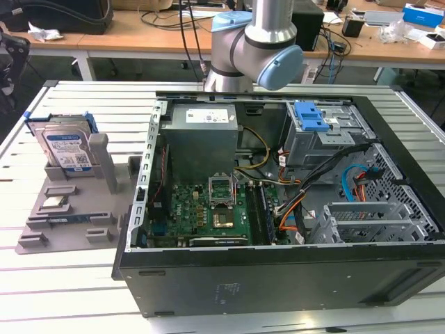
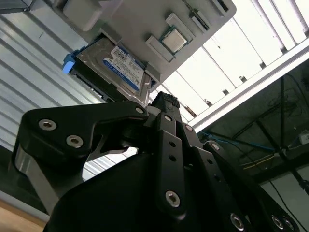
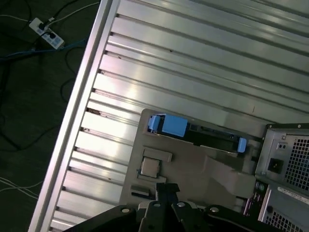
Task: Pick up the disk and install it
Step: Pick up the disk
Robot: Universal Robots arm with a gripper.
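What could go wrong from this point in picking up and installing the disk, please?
The disk stands on edge in the grey fixture; an off-centre grip could tip it onto the chip nearby. Loose cables cross the computer case near the drive cage and might snag the disk.

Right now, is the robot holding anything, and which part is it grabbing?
Nothing is held. The fingers are empty, and the disk stands in its grey holder, untouched.

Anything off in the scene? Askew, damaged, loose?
Nothing stands out. The disk stands on edge in its slot of the grey fixture, blue bracket intact. The chip lies flat in its recess. The open computer case looks orderly. The gripper is empty, jaws shut.
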